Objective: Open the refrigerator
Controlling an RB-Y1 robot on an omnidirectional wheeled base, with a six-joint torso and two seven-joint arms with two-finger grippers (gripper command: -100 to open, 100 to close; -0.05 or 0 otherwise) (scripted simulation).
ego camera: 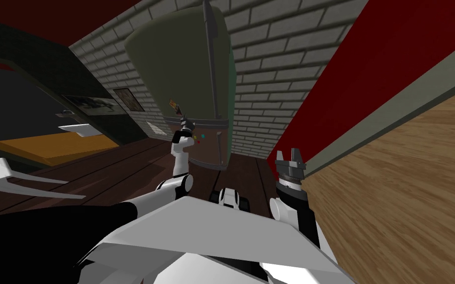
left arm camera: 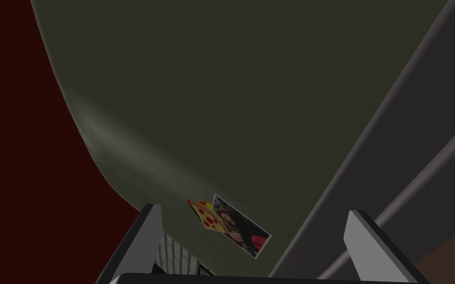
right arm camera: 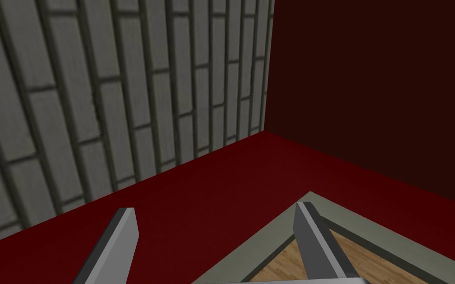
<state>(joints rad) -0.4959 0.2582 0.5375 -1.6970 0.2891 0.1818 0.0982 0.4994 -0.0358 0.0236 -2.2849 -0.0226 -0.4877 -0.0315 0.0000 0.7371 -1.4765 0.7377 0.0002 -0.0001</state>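
A dark olive refrigerator [ego camera: 182,64] is seen straight ahead, set against a grey brick wall [ego camera: 281,59], its door closed. A long dark grey handle [ego camera: 211,64] is mounted along the door. The left hand [ego camera: 183,120] is raised near the door front, left of the handle, released with nothing gripped. The right hand [ego camera: 290,154] is held low beside a red wall [ego camera: 369,64], likewise released. A photo [left arm camera: 241,226] and a pizza magnet [left arm camera: 207,216], touching, are stuck on the door near the left hand.
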